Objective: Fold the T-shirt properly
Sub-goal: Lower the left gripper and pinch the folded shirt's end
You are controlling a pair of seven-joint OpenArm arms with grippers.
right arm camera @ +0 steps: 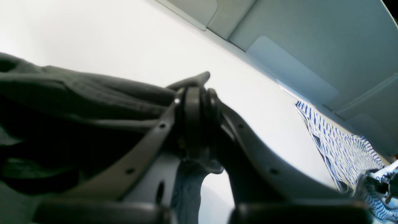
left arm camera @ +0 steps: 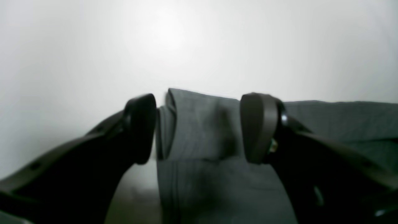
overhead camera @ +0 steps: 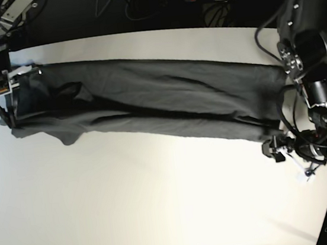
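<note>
Base view: the T-shirt (overhead camera: 149, 103) lies stretched across the far surface (overhead camera: 132, 204). Right gripper (overhead camera: 6, 109) fingers pinch its left end; left gripper (left arm camera: 199, 127) fingers spread, straddling a right-end fold.

T-shirt (overhead camera: 149, 100) stretched in a long band across desk (overhead camera: 162, 206), far left to near right in base view. Left tool (overhead camera: 272, 147) at shirt's right end, jaws apart either side of a fabric fold. Right tool (overhead camera: 7, 115) at shirt's left end, clamped on fabric. Striped cloth (right arm camera: 342, 149) beyond on desk, well apart.
</note>
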